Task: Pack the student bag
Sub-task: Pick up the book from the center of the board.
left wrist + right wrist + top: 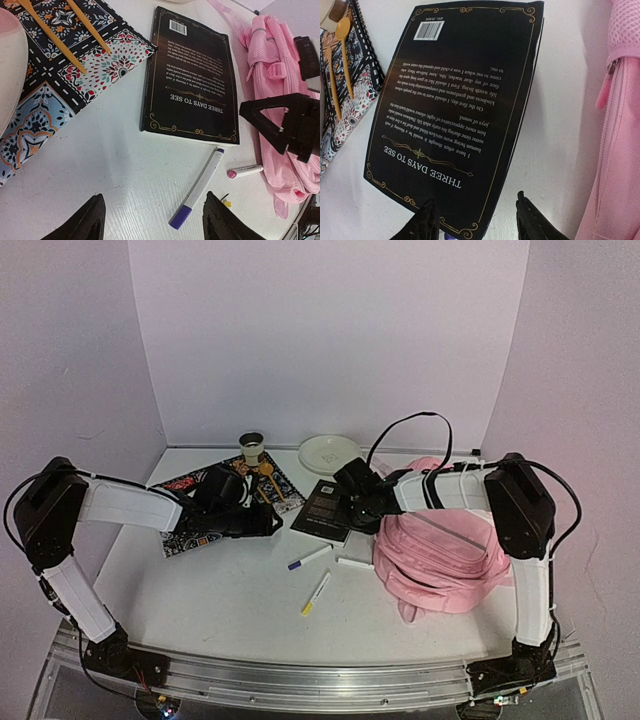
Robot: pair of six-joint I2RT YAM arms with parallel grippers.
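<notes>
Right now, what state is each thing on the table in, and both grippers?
Bag, lying flat.
Book, closed, back cover up.
Purple marker, capped, lying flat.
Pink marker, capped, by the bag.
Yellow marker, lying flat.
Left gripper, open, empty.
Right gripper, open, over the book's corner.

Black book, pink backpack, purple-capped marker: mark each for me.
Black book (191, 80), left wrist view, middle of back cover.
Pink backpack (440, 555), top external view, middle of fabric body.
Purple-capped marker (199, 186), left wrist view, white barrel.
</notes>
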